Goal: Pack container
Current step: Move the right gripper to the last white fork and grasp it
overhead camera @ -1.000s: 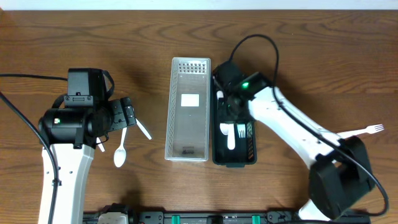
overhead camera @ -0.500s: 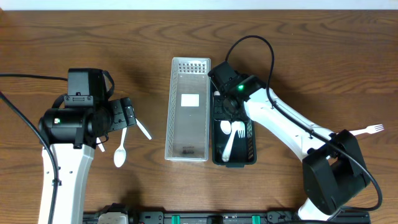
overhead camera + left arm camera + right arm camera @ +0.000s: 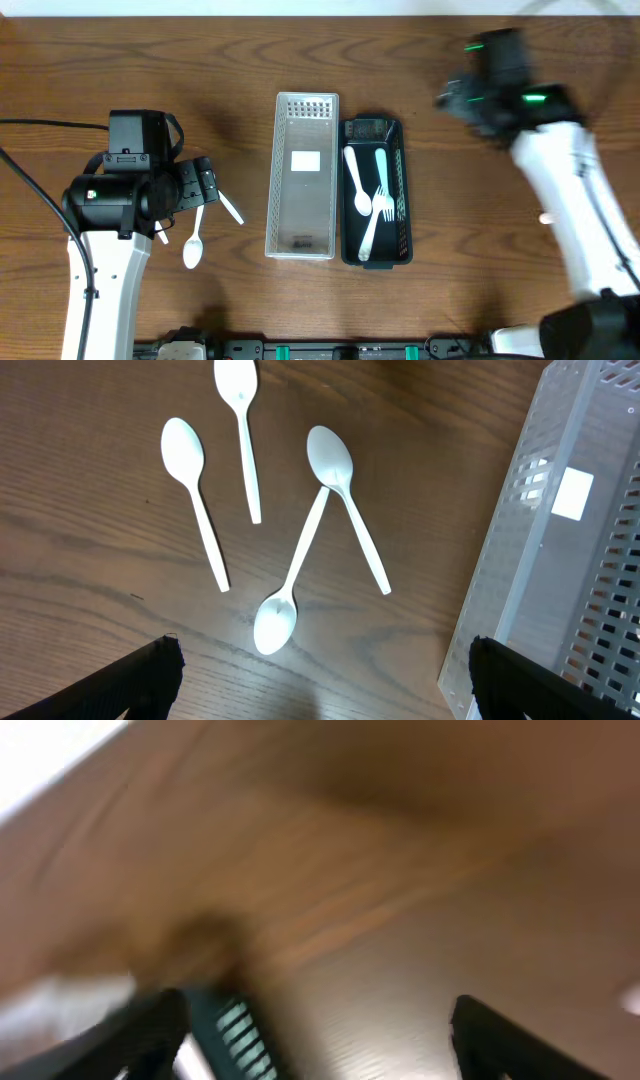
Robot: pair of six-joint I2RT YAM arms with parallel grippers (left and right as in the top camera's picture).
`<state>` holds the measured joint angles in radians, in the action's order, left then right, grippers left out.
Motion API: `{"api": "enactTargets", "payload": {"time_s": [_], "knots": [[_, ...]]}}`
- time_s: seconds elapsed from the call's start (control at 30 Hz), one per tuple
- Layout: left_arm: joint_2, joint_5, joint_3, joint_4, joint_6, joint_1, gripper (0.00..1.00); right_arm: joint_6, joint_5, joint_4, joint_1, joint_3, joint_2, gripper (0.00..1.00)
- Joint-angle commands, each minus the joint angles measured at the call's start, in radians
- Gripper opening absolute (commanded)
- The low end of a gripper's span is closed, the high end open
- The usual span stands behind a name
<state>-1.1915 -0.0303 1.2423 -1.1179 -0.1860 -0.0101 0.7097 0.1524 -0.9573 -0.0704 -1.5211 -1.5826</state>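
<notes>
Several white plastic spoons (image 3: 345, 500) lie loose on the wood under my left gripper (image 3: 320, 682), which hangs open above them with nothing between its fingers. From overhead that gripper (image 3: 205, 190) sits left of the white perforated container (image 3: 302, 175). The dark container (image 3: 396, 215) beside it holds a white spoon (image 3: 353, 178), a light blue fork (image 3: 383, 185) and another white utensil (image 3: 369, 238). My right gripper (image 3: 452, 100) is blurred at the back right, away from both containers. In the right wrist view it (image 3: 320, 1040) stands open over bare table, with a dark container corner (image 3: 235, 1030) at lower left.
One spoon (image 3: 193, 246) and a second one (image 3: 230, 208) lie near the left arm. The white container's wall (image 3: 520, 540) fills the right side of the left wrist view. Cables run along the left edge and the table's front rail.
My right gripper has opened, left the utensil in the dark container, and swung away to the back right. The left arm and the spoons have not moved.
</notes>
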Motion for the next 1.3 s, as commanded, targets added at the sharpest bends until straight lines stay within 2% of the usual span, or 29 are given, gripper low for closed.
{"api": "enactTargets", "payload": {"time_s": [0.0,0.1,0.23,0.43,0.7,0.87,1.03,1.27], "knots": [[-0.006,-0.013,0.002,0.001,0.001,0.005,0.93,0.127,0.023,-0.060,0.211,0.001,0.002,0.94],[-0.006,-0.013,0.002,0.001,0.001,0.005,0.93,0.135,0.023,-0.117,0.390,0.002,-0.032,0.99],[-0.006,-0.013,0.002,0.001,0.001,0.005,0.93,0.129,0.023,-0.150,0.562,0.012,-0.098,0.99],[-0.006,-0.013,0.002,0.002,0.001,0.005,0.93,0.061,0.015,-0.145,0.710,0.024,-0.237,0.99],[-0.006,-0.013,0.002,0.005,0.001,0.005,0.93,-0.056,0.015,-0.093,0.740,0.024,-0.424,0.98],[-0.006,-0.013,0.002,0.005,0.001,0.005,0.93,-0.058,-0.006,-0.060,0.736,0.024,-0.509,0.98],[-0.006,-0.012,0.002,0.005,0.000,0.005,0.93,-0.072,-0.045,-0.025,0.734,0.028,-0.548,0.92],[-0.006,-0.013,0.002,0.005,0.000,0.005,0.93,-0.079,-0.048,0.034,0.716,0.072,-0.550,0.92]]}}
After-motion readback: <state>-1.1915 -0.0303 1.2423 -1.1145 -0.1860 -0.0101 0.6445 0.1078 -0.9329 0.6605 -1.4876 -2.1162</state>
